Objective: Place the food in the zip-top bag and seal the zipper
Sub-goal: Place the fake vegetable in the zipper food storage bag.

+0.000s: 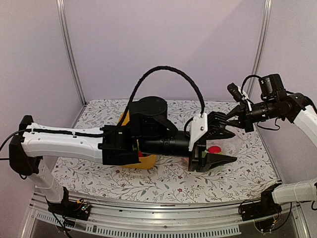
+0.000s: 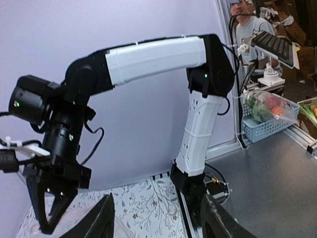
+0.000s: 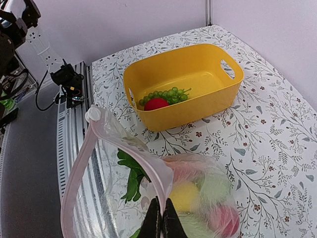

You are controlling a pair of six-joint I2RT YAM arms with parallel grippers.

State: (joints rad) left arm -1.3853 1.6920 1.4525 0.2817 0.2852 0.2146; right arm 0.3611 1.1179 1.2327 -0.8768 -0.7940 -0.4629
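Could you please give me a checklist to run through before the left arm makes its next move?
1. Right end effector shut on the zip-top bag's rim: ok.
2. Bag mouth held open: ok.
3. Left end effector open: ok.
4. Left end effector clear of the bag: cannot tell.
5. All food bagged: not ok; grapes and a red piece lie in the yellow tub.
6. Zipper sealed: not ok.

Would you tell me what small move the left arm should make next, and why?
Probably swing the left gripper over to the yellow tub: its jaws stand open above the bag, while grapes and a red piece lie in the tub.
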